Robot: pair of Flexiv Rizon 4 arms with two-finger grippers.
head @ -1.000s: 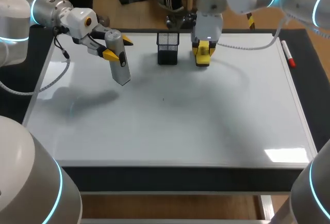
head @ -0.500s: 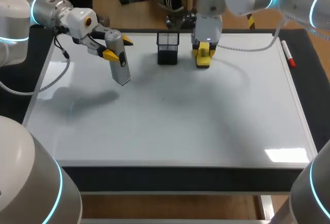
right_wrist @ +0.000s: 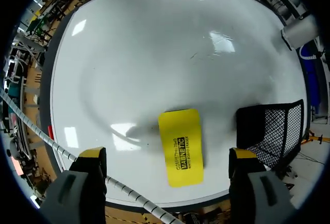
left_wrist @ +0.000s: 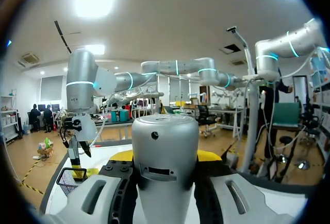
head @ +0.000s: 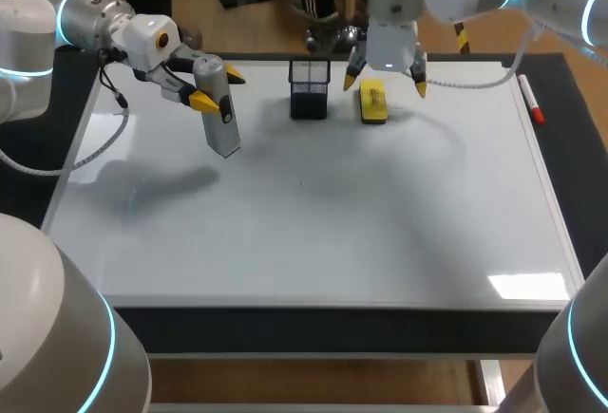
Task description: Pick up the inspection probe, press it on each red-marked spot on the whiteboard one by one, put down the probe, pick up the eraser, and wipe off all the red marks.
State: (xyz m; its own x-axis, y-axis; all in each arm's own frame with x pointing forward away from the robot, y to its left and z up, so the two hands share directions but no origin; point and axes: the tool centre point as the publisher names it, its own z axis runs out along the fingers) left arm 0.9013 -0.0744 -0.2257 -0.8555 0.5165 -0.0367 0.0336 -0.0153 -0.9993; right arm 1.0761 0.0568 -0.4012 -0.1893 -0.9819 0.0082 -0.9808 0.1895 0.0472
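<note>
whiteboard (head: 313, 233) holds the yellow eraser (head: 372, 102) flat beside the mesh basket (head: 309, 90). right hand (head: 385, 85) hangs spread wide over it, touching nothing; left hand (head: 218, 88) clamps the probe (head: 220, 121).

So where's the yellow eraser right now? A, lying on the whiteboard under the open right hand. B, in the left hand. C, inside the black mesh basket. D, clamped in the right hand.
A: the yellow eraser lies flat on the whiteboard beside the mesh basket, and the right hand hangs open above it, fingers clear of it.
</note>
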